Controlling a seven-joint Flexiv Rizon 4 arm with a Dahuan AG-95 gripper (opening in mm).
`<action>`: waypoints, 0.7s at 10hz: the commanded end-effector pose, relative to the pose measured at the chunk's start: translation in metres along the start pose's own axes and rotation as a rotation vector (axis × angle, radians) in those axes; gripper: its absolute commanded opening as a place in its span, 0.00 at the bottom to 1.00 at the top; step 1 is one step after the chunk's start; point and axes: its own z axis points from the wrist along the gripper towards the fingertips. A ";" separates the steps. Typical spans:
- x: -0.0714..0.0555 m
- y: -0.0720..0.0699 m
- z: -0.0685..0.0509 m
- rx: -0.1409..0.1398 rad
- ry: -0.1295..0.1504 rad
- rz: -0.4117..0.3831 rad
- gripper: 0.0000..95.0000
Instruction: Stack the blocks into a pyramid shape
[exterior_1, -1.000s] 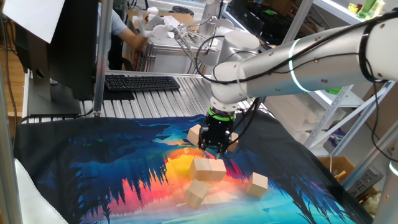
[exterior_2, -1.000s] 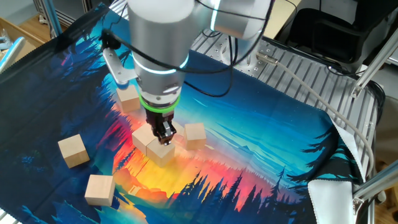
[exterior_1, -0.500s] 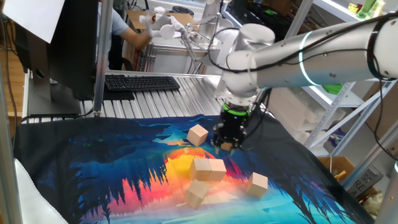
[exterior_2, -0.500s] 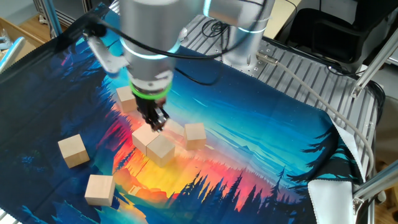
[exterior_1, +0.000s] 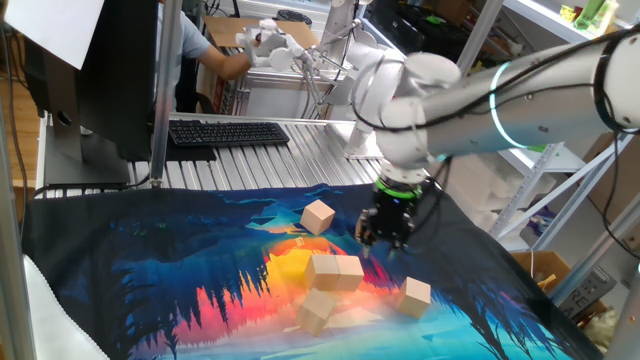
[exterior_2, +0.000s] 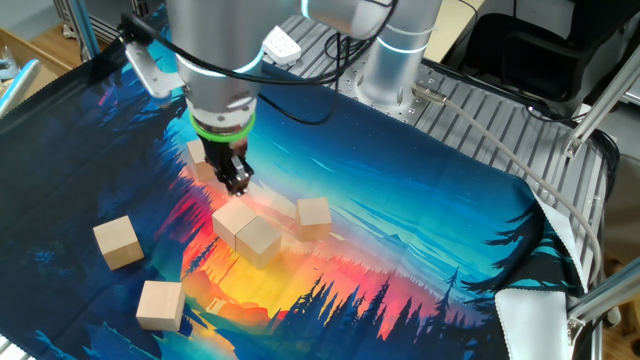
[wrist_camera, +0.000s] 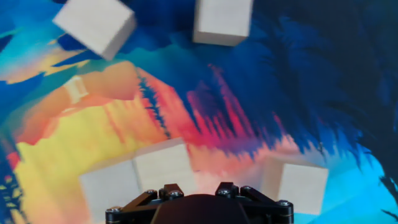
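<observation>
**Over the picture cloth, the arm has slid sideways**

Beside the two touching blocks (exterior_2: 246, 232), not above them as before, hangs the gripper (exterior_2: 234, 181). Its fingers look partly open and hold nothing. More blocks lie scattered on the cloth (exterior_2: 420, 230).

A bright cloth (exterior_1: 150, 270) with a painted sunset and dark trees covered my surface. Behind it ran a ribbed metal top (exterior_1: 270, 160) with a black keyboard (exterior_1: 228, 132) on it. A dark screen (exterior_1: 110, 80) stood at the left. A person in blue (exterior_1: 190, 50) sat farther back. Shelves (exterior_1: 545, 150) stood at the right.
</observation>
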 end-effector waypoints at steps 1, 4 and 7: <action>0.001 -0.016 0.006 0.007 0.000 0.010 0.60; 0.003 -0.044 0.013 0.009 -0.005 0.019 0.60; 0.006 -0.050 0.018 0.056 -0.031 0.028 0.60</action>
